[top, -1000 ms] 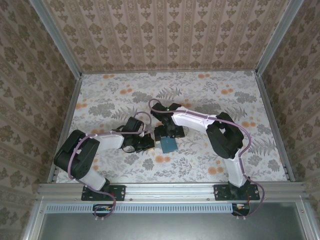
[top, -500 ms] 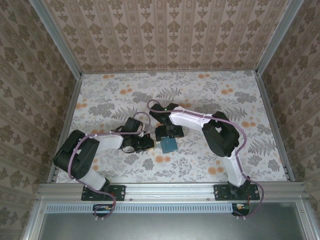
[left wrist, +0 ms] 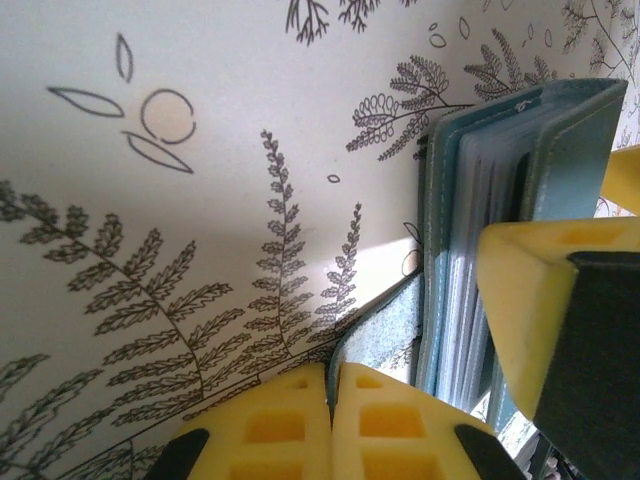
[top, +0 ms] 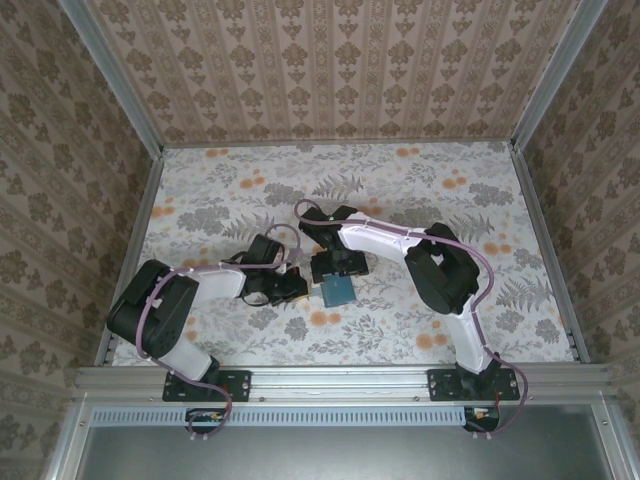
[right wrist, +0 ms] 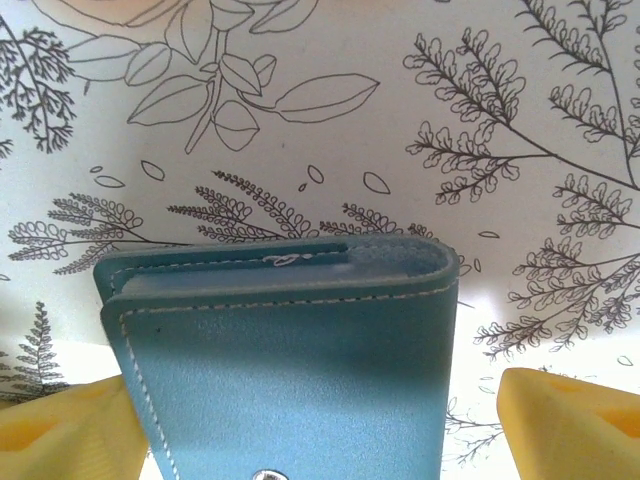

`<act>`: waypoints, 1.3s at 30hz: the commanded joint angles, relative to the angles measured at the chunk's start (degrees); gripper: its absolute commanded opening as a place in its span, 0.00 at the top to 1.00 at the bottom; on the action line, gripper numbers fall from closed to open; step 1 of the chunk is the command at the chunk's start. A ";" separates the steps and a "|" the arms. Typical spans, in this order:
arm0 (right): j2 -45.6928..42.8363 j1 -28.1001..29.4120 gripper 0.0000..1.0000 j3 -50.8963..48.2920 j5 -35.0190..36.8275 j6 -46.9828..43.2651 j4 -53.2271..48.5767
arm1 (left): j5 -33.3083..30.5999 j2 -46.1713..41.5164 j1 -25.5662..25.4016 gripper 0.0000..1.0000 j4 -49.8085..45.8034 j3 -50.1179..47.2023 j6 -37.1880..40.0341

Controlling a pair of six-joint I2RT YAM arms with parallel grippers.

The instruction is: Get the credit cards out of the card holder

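The teal card holder lies flat on the floral table, mid-table between both arms. My left gripper is shut, its yellow fingertips pinching the holder's thin flap low in the left wrist view, where the gripper meets it. My right gripper is open over the holder, one finger on each side, with a gap showing on the right side. The credit cards are hidden inside; pale layered edges show between the panels, and I cannot tell whether they are cards.
The table carries a fern and flower print, with patterned walls on three sides and a metal rail along the near edge. A yellow finger of the right gripper sits close beside the holder in the left wrist view.
The right arm has shifted slightly left and its jaws have narrowed a little around the holder. The left gripper and the holder have stayed put.
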 commanded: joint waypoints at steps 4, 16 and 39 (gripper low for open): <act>-3.13 0.03 0.11 1.19 2.50 -1.10 -3.95 | -0.17 0.73 0.94 0.95 -3.43 -1.18 1.46; -5.36 -0.58 0.13 1.49 2.98 -2.38 -5.14 | -0.95 0.34 1.73 0.95 -5.39 -0.10 2.03; -14.35 -6.62 0.16 -14.41 -8.99 -2.87 8.89 | -4.77 -5.32 2.26 0.77 -18.24 9.71 4.49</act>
